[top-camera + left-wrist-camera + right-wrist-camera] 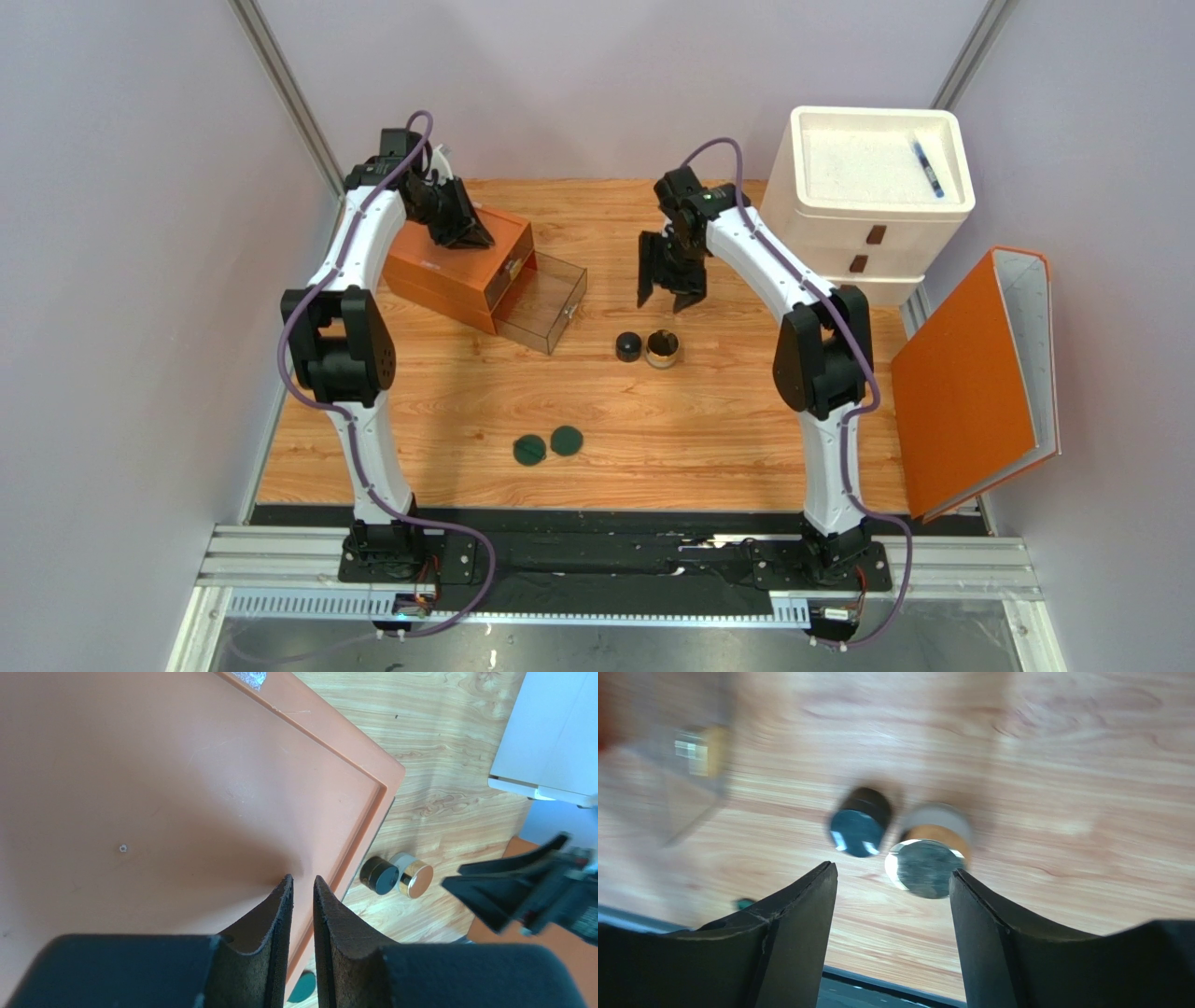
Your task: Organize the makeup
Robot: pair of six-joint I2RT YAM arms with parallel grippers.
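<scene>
A black round cap (629, 346) and a round tan jar (661, 347) stand side by side mid-table. Two dark-green discs (529, 450) (567, 440) lie nearer the front. My right gripper (671, 273) hangs open and empty just behind the cap and jar. In the right wrist view the cap (859, 822) and jar (931, 857) sit beyond my open right gripper (892, 875). My left gripper (456, 217) rests over the orange drawer box top, shut and empty (302, 882). The bottles are not clearly seen; the blurred beige thing (703, 749) is the clear drawer's handle.
The orange drawer box (460, 266) stands back left with its clear drawer (544, 305) pulled open. A white drawer unit (870, 210) with a blue pen (927, 165) on top is back right. An orange binder (975, 378) leans at the right edge.
</scene>
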